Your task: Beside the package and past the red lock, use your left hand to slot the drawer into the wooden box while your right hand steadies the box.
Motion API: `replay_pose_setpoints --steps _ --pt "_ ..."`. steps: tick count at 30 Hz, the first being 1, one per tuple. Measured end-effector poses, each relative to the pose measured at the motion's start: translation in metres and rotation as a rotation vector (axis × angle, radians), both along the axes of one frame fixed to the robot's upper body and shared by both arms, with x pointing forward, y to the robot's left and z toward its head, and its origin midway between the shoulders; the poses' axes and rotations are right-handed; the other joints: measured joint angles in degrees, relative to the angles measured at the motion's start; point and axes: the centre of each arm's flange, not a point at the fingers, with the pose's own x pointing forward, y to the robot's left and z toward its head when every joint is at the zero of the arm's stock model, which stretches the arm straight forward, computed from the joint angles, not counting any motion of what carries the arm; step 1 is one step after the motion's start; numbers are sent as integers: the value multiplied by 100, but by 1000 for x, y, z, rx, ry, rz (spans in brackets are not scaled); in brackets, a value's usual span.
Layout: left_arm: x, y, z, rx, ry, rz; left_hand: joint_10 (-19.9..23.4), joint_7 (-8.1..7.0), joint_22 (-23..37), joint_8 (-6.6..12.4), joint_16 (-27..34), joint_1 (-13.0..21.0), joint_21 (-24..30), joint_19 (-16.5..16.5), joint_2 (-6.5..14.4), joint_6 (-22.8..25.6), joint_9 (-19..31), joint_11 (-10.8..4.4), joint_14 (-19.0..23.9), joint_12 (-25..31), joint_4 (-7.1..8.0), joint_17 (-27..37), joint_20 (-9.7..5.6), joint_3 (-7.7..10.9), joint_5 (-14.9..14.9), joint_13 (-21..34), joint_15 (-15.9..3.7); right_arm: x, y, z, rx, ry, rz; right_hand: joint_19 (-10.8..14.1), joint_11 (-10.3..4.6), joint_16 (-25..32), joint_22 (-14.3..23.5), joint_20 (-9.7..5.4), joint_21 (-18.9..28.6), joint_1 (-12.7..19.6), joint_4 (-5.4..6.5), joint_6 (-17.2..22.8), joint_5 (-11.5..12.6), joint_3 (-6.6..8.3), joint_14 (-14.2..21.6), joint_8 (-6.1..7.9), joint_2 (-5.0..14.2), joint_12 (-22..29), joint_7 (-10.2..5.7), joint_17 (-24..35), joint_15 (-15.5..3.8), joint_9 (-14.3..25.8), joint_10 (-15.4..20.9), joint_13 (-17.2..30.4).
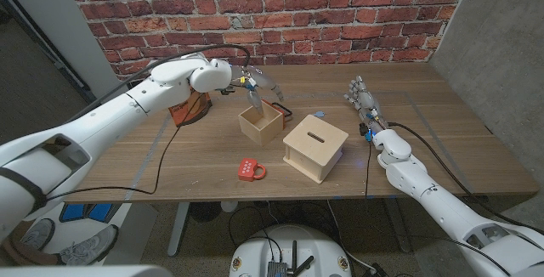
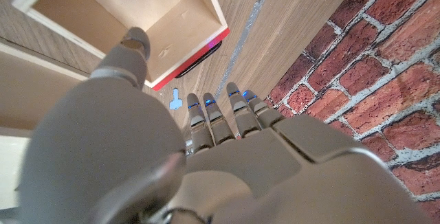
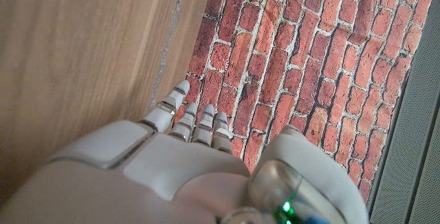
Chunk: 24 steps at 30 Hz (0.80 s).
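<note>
Has the left hand (image 1: 257, 87) part open astride the drawer's far wall, not yet holding it, thumb inside and the other fingers (image 2: 218, 117) behind the wall, near the table's middle. Drawer open side up, red strip along its back edge, seemingly on the table (image 1: 442, 132). Wooden box (image 1: 315, 147) with a slot on top just to the right of the drawer, apart from it. Red lock (image 1: 251, 169) in front, nearer the table's edge. Orange package (image 1: 189, 108) behind the left arm. Right hand (image 1: 364, 101) well apart from the box, holding nothing, fingers straight, close together.
</note>
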Motion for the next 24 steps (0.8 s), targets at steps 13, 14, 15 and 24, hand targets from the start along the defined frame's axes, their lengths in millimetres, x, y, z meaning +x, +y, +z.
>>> replay_pose_setpoints --steps 13,14,15,24 --pt "11 -2 -20 -15 -22 -25 323 208 0 31 24 243 0 153 84 266 0 62 402 29 56 0 32 -167 0 0 -12 -1 0 -1 5 2 -3 20 -32 23 0 20 0 0 23 31 0 23 31 0 0 0 31 -2 31 0 32 0" --pt "10 -2 -20 -17 -26 -29 363 254 1 31 24 259 0 152 101 284 0 96 462 29 56 0 32 -166 0 0 -10 -1 0 -1 5 2 -3 20 -32 23 0 20 0 0 20 31 0 26 31 0 0 0 31 -13 31 0 31 0" --pt "13 -3 -24 -24 -19 -31 404 322 1 32 24 259 0 163 101 304 0 138 523 57 65 0 21 -193 0 0 -9 -1 -1 -1 6 4 -3 20 -32 23 0 20 0 0 6 31 0 40 31 0 0 0 31 -24 31 0 31 0" --pt "20 -5 -31 -57 -17 -51 879 600 15 115 46 425 0 298 267 767 29 282 1018 112 83 0 14 -305 0 0 -29 0 -1 -2 6 7 -1 -1 -9 23 0 41 0 -1 1 39 0 45 31 22 1 0 22 -28 31 0 54 0"
